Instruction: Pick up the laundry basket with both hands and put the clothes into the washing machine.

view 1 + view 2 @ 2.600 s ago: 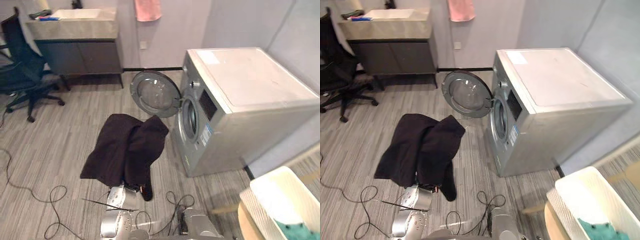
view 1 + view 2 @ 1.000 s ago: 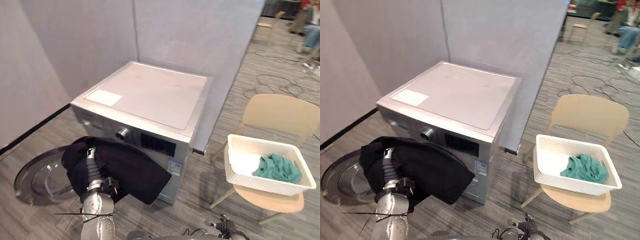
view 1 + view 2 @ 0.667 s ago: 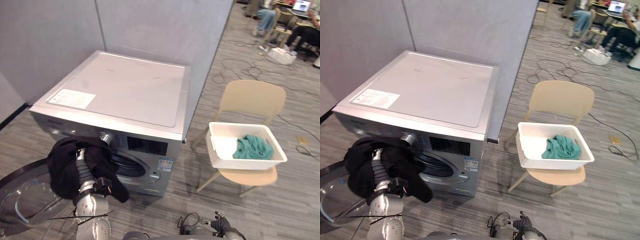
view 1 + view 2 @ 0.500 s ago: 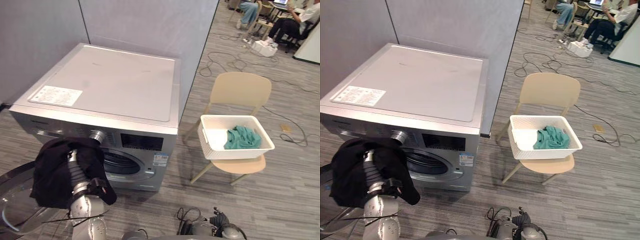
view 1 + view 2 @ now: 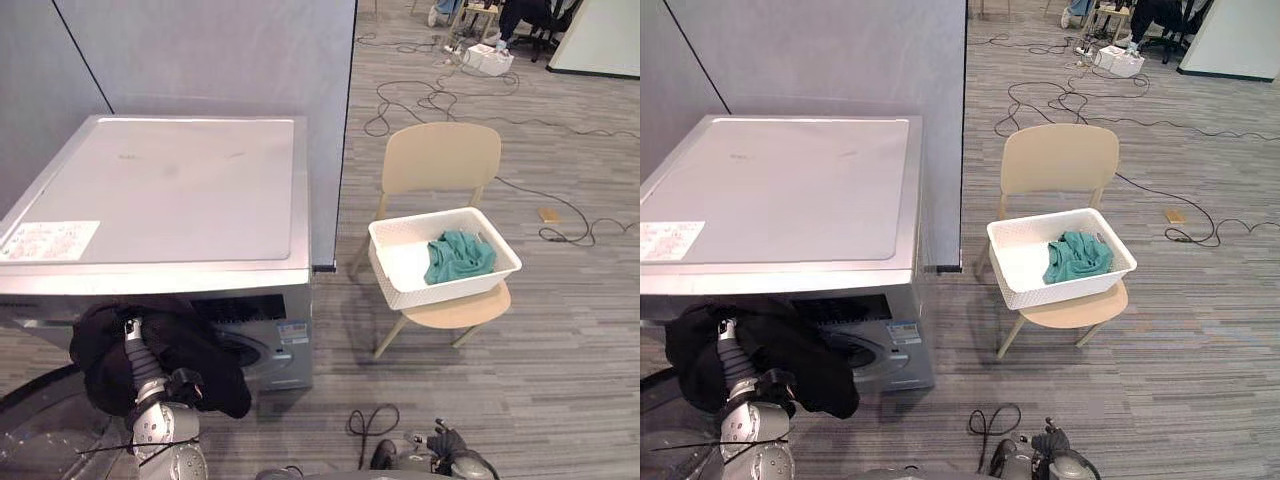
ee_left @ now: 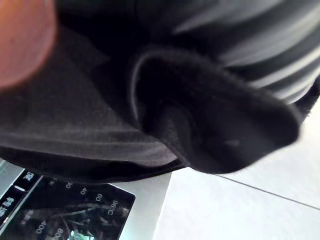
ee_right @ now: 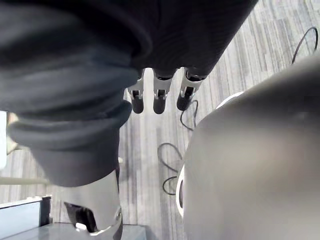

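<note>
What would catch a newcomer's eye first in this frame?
The black garment stands out first, bunched over the robot's left arm low on the left, right in front of the silver washing machine. Next comes the white laundry basket to the right, sitting on a beige chair with a teal cloth inside it, well apart from the machine.
</note>
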You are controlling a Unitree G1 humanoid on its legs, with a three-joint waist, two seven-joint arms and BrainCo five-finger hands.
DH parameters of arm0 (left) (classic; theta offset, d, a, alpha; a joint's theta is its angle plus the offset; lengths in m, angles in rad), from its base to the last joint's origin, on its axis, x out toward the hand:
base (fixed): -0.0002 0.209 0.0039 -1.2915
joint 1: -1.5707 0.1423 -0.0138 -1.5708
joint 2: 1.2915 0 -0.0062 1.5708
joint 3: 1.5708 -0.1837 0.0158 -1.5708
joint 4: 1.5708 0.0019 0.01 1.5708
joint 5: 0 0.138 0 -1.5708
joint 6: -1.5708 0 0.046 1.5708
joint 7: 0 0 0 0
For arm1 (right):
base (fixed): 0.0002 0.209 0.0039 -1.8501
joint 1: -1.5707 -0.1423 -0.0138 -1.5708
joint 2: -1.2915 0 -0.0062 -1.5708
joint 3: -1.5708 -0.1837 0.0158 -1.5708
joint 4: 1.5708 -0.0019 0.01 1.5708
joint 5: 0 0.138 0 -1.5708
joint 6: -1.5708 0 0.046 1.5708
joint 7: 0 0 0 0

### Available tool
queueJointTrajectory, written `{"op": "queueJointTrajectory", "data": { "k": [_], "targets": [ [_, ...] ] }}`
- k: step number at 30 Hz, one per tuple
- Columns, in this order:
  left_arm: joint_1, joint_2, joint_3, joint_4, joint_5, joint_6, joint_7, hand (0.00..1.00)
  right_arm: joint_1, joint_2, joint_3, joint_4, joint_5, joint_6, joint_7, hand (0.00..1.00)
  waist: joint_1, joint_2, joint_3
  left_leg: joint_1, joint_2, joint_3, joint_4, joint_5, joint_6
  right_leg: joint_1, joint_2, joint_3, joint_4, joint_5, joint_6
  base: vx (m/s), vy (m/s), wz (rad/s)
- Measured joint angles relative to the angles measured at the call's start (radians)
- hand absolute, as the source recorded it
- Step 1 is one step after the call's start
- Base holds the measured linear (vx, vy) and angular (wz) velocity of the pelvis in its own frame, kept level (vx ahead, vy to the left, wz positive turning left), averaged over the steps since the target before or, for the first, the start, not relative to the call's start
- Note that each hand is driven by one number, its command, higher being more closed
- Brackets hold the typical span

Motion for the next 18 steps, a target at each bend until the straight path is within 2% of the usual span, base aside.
{"op": "queueJointTrajectory", "data": {
  "k": [2, 3, 9, 12, 15, 16, 18],
  "targets": [
    [0.010, 0.000, -0.001, 0.004, 0.000, 0.000, 0.000, 1.00, 0.001, -0.002, 0.000, 0.010, 0.001, -0.004, 0.007, 0.00, 0.000, -0.004, -0.002, 0.001, -0.012, -0.010, 0.001, 0.033, -0.003, 0.025, 0.002, 0.003, -0.046, 0.018, 0.002, 0.09, 0.017, -0.02],
    [0.066, -0.004, -0.005, 0.028, 0.000, -0.010, -0.002, 1.00, 0.005, 0.000, 0.005, 0.045, 0.021, -0.021, 0.012, 0.00, 0.007, -0.020, -0.006, -0.056, -0.087, -0.055, -0.124, -0.061, 0.033, 0.113, -0.017, 0.052, -0.285, 0.188, 0.067, 0.05, 0.009, 0.00],
    [0.064, -0.004, -0.005, 0.028, 0.000, -0.010, -0.001, 1.00, 0.007, -0.001, 0.000, 0.042, 0.035, -0.022, 0.011, 0.00, 0.005, -0.024, -0.001, -0.060, -0.077, -0.044, -0.124, -0.065, 0.037, 0.105, -0.017, 0.055, -0.282, 0.188, 0.067, 0.00, 0.000, -0.03],
    [0.055, -0.002, -0.005, 0.028, 0.002, -0.011, 0.004, 1.00, 0.010, 0.004, -0.023, -0.003, 0.110, -0.027, 0.002, 0.00, 0.004, -0.033, 0.013, -0.097, -0.067, -0.017, -0.103, -0.073, 0.035, 0.035, -0.031, 0.059, -0.212, 0.166, 0.061, -0.02, -0.005, -0.16],
    [0.041, 0.001, -0.037, 0.029, 0.005, -0.011, 0.011, 1.00, 0.014, 0.008, -0.104, -0.037, 0.204, -0.053, -0.026, 0.00, -0.024, -0.037, 0.042, -0.124, -0.058, -0.015, -0.043, -0.095, 0.029, -0.028, -0.074, 0.022, -0.055, 0.080, 0.060, 0.00, -0.026, 0.22],
    [0.034, 0.001, -0.047, 0.029, 0.009, -0.010, 0.014, 1.00, 0.015, 0.007, -0.117, -0.040, 0.224, -0.056, -0.036, 0.00, -0.025, -0.036, 0.050, -0.125, -0.058, -0.013, -0.031, -0.097, 0.028, -0.034, -0.087, 0.011, -0.026, 0.066, 0.061, 0.04, 0.010, 0.37],
    [0.013, 0.012, -0.058, 0.029, 0.041, -0.009, 0.022, 1.00, 0.021, 0.005, -0.170, -0.079, 0.270, -0.057, -0.056, 0.00, -0.026, -0.028, 0.069, -0.133, -0.064, 0.003, 0.017, -0.110, 0.007, -0.048, -0.146, -0.047, 0.064, 0.051, 0.055, 0.00, 0.043, 0.34]
  ]
}}
